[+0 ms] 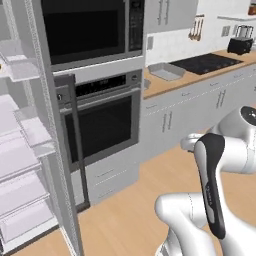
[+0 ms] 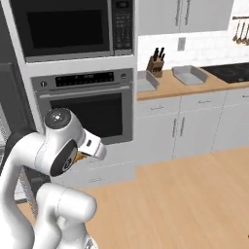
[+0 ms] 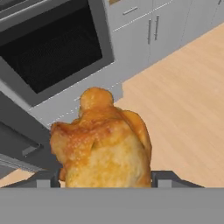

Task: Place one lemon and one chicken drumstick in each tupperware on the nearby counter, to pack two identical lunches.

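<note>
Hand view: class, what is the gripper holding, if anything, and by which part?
The gripper holds a chicken drumstick, clamped at its thick meaty end; the narrow knobby end points away from the hand.

A built-in oven [image 2: 86,104] with a dark glass door sits under a microwave [image 2: 68,26]. A knife block [image 2: 155,64] stands against the white backsplash. The black cooktop [image 1: 207,63] lies farther along, a toaster [image 1: 239,45] beyond it. An open fridge door [image 1: 30,150] shows pale shelves.
</note>
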You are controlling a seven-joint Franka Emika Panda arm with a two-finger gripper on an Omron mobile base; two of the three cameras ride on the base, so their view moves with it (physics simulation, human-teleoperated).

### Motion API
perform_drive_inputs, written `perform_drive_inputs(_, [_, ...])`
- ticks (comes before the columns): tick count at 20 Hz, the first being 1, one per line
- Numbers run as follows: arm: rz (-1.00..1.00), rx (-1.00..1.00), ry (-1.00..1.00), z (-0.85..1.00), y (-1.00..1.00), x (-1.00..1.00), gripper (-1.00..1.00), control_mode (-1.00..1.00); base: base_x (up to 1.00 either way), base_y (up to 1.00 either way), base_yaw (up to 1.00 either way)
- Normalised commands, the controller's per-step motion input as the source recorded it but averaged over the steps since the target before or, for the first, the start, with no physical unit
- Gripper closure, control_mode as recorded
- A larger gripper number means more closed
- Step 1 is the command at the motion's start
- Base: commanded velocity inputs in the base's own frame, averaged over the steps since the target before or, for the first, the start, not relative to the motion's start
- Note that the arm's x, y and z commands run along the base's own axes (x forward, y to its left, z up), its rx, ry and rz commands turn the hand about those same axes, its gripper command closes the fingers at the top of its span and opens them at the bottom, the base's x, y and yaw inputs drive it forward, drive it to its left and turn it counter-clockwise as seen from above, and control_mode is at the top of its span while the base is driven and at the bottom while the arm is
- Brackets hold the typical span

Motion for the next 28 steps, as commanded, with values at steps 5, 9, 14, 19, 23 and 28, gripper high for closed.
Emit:
perform_drive_inputs(5, [0.0,0.0,0.0,0.0,0.0,0.0,1.0,1.0,1.0,-1.0,0.0])
perform_drive_inputs(9, [0.0,0.0,0.0,0.0,0.0,0.0,1.0,1.0,1.0,-0.81,0.01])
perform_drive_inputs(14, [0.0,0.0,0.0,0.0,0.0,0.0,1.0,1.0,1.0,-0.41,0.08])
perform_drive_inputs(19, [0.0,0.0,0.0,0.0,0.0,0.0,1.0,1.0,1.0,-0.3,0.08])
perform_drive_inputs(23, [0.0,0.0,0.0,0.0,0.0,0.0,1.0,1.0,1.0,-0.71,0.16])
perform_drive_inputs(28, [0.0,0.0,0.0,0.0,0.0,0.0,1.0,1.0,1.0,-0.79,0.17])
